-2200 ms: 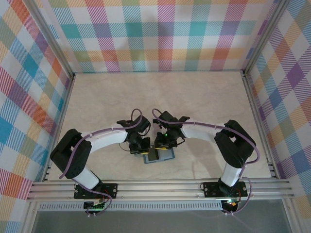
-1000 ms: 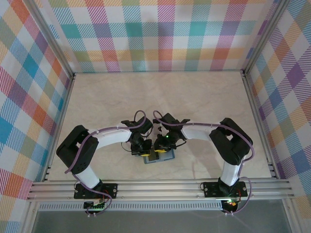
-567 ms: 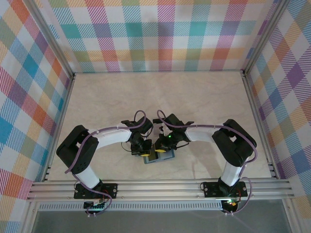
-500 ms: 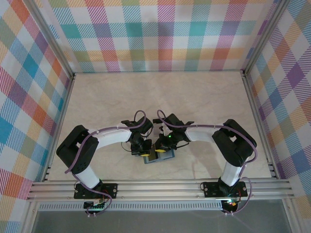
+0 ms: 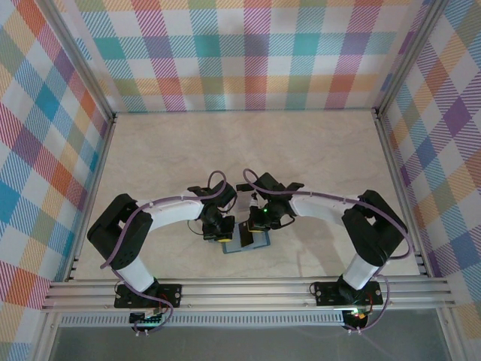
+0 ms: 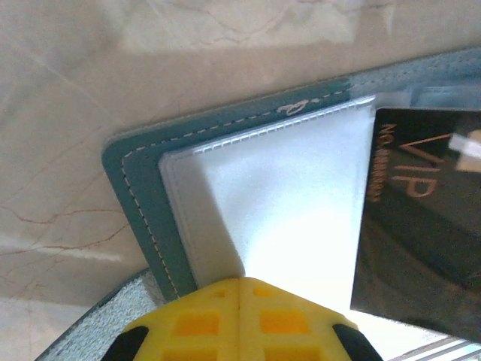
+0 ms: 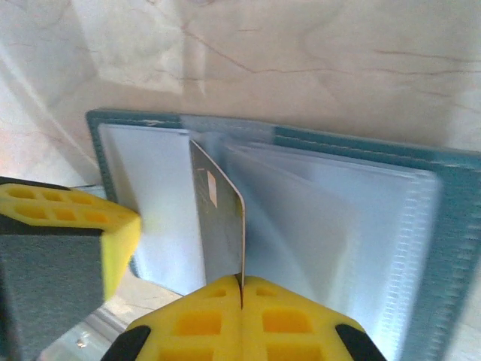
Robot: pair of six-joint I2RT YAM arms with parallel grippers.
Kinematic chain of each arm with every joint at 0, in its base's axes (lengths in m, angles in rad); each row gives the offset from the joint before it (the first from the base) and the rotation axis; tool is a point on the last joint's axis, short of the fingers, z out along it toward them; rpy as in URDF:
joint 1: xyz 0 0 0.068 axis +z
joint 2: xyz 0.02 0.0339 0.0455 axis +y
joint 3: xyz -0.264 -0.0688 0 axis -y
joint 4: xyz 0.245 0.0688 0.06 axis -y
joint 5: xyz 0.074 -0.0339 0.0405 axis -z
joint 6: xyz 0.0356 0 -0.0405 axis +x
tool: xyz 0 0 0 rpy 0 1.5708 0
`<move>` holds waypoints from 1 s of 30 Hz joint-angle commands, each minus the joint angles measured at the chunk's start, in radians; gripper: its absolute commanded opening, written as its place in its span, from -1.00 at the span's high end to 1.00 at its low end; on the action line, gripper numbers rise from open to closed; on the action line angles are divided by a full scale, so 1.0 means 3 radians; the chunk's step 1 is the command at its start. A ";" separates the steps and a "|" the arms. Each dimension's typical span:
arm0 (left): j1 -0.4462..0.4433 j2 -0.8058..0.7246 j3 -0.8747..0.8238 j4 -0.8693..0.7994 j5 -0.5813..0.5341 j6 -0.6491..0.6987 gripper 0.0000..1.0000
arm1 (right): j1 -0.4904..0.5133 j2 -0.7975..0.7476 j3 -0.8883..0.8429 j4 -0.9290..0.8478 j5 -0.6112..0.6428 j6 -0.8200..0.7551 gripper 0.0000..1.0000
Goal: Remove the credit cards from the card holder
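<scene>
Rising from card holder (image 7: 353, 141), dark card (image 7: 222, 226) clamped in right jaws; left jaws together.

- card holder (image 6: 139, 195): teal grained leather-look cover, stitched edge; clear glossy plastic sleeves noted inside
- dark card (image 6: 421, 226): glossy plastic finish seen
- tabletop (image 7: 338, 68): smooth marble-look, slight sheen

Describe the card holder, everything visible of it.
The card holder lies open and flat on the marbled table, between the two arms near the front edge. Its cover looks like teal leather with pale stitching around a rounded corner; inside are clear, glossy plastic sleeves, some fanned up. The left gripper, shut, rests at one sleeve; the right gripper pinches a dark card standing out of it.
</scene>
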State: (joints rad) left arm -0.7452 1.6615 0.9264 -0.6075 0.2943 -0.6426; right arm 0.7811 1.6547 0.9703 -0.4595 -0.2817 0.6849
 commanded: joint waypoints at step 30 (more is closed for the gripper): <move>0.0107 -0.0618 0.0101 -0.0399 -0.0565 0.0155 0.78 | -0.0353 -0.0076 0.1556 -0.1317 0.0730 -0.4340 1.00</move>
State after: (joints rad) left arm -0.7349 1.5238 0.9661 -0.6830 0.1364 -0.5865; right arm 0.6880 1.6039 1.3781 -0.7818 -0.0242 -0.3332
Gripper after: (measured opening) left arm 0.105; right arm 0.067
